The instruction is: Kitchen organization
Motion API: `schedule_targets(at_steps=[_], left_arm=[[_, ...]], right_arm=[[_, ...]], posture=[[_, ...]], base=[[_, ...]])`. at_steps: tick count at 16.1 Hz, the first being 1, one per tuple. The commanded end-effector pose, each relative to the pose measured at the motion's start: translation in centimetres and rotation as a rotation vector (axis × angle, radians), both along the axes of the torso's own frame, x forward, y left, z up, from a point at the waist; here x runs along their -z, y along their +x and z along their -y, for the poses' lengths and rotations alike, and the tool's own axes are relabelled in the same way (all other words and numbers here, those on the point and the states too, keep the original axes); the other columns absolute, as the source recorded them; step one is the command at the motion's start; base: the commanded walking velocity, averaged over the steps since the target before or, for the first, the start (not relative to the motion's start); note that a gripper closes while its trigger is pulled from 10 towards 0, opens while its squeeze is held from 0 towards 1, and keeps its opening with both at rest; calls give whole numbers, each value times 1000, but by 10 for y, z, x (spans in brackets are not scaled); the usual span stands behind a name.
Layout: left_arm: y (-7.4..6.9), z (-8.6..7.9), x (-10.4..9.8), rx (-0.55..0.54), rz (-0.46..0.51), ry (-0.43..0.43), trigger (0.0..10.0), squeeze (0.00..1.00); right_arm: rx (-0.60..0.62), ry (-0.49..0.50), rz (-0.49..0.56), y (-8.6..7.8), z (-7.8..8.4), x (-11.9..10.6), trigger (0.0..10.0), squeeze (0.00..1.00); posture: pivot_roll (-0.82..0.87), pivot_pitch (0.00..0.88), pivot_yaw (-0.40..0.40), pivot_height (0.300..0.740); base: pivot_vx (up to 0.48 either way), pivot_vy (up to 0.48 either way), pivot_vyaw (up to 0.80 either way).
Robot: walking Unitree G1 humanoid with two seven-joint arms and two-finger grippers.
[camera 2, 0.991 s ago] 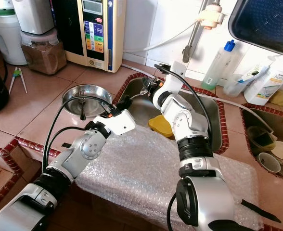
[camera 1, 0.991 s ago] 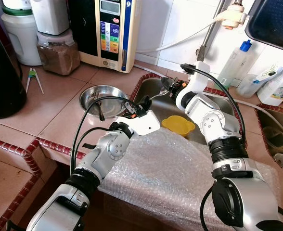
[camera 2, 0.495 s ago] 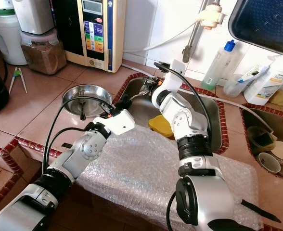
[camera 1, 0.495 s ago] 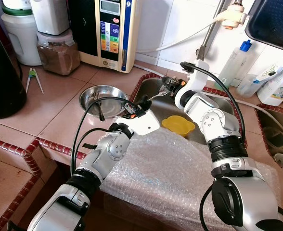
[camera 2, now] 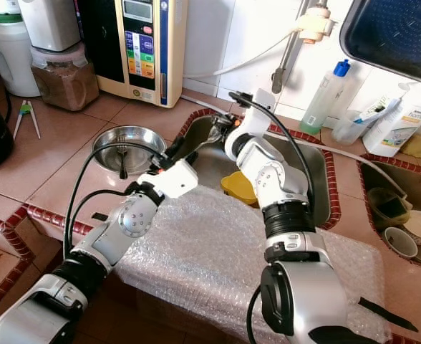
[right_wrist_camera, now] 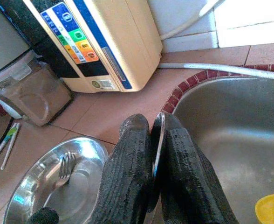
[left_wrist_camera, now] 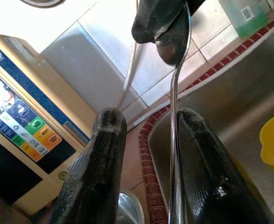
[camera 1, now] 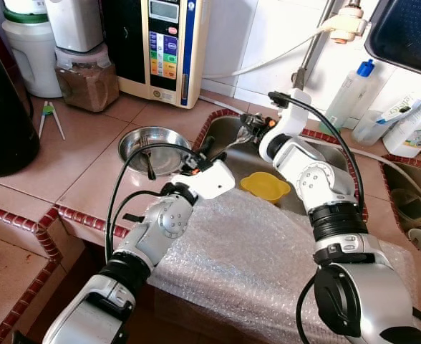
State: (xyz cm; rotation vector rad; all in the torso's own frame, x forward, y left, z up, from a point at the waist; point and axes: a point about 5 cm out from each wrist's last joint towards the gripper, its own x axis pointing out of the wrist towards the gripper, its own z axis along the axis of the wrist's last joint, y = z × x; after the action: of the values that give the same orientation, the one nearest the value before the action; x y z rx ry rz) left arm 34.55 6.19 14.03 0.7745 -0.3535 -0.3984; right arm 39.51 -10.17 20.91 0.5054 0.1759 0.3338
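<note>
I had the right gripper [right_wrist_camera: 154,154] pinched tight on the bowl end of a spoon [camera 1: 233,144], holding it in the air over the left part of the sink [camera 1: 318,154], just above centre of the head view. I judged this a hand-over: the handle had just been let go by the left gripper [left_wrist_camera: 146,154], whose fingers [left_wrist_camera: 97,163] stood spread with the thin shaft running between them, close against one finger but not clamped.

The spoon's long axis ran on a slant, bowl up and right at the right gripper, handle pointing down and left toward the steel bowl [camera 1: 135,143] on the tiled counter [camera 1: 74,154], where a fork [right_wrist_camera: 62,170] lay. That bowl looked the likely destination. A yellow cup [camera 1: 265,188] sat in the sink beyond.
</note>
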Motion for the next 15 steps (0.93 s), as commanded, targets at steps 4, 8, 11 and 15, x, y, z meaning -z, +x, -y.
schedule_targets(at_steps=[4,8,11,15], left_arm=[[-1,-4,1,63,-133,-129,10000,1000],[-8,5,2,180,-212,-150,10000,1000],[-11,7,4,224,-259,-146,10000,1000],[-19,8,11,326,-382,-136,10000,1000]], right_arm=[[218,-36,51,6,43,-6,0,0],[324,-199,141,9,70,-8,0,0],[373,-298,143,9,87,2,0,0],[374,-586,186,4,103,22,0,0]], posture=[[-21,0,-124,740],[-20,0,-121,740],[-15,0,-119,740],[-13,0,-118,740]], base=[[0,0,0],[0,0,0],[0,0,0],[0,0,0]])
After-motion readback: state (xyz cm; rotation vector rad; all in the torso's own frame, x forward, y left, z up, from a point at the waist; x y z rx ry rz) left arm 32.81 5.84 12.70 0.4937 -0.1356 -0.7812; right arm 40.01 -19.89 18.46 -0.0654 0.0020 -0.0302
